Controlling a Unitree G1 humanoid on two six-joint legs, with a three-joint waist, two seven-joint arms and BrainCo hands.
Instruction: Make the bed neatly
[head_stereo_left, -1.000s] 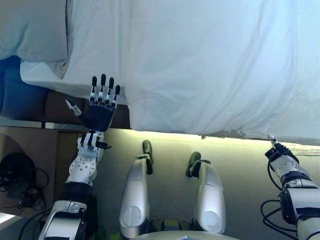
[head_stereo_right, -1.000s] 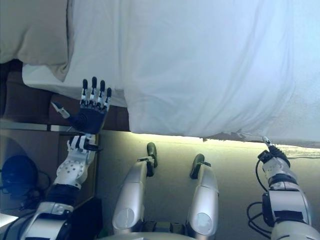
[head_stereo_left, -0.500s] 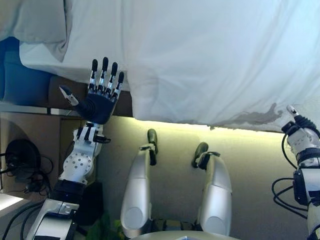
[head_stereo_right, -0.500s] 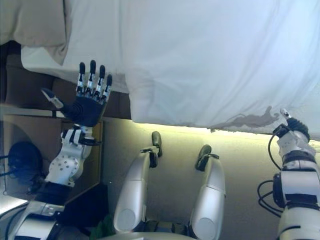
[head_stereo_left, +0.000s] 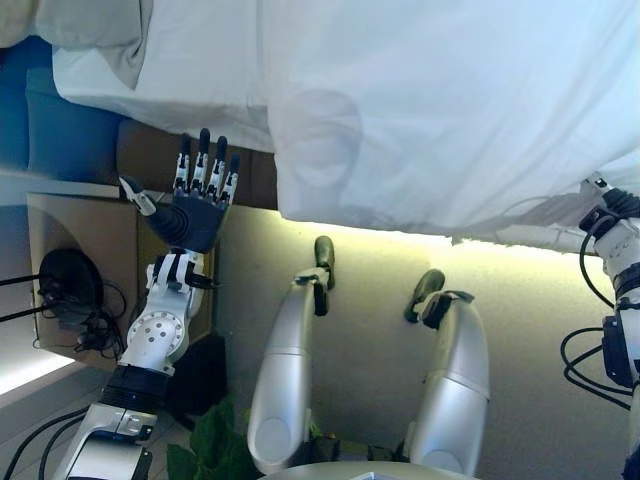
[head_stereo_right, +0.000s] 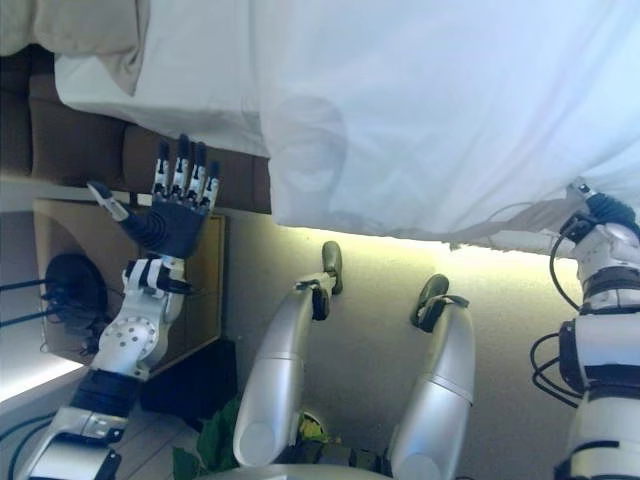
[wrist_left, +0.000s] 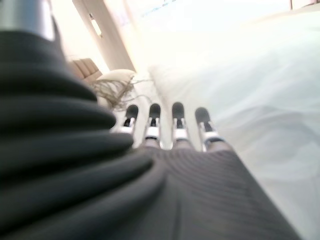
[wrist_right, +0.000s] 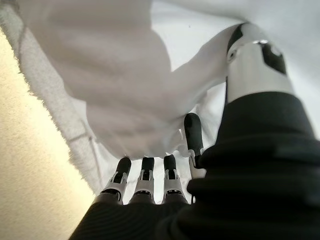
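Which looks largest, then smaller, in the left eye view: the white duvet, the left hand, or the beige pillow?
1. White duvet, filling most of the view.
2 and 3. Left hand and beige pillow look alike in size; the pillow is cut off by the view's edge, so no ranking.

I can read no text, label, number or sign anywhere, neither on the bedding nor on the floor.
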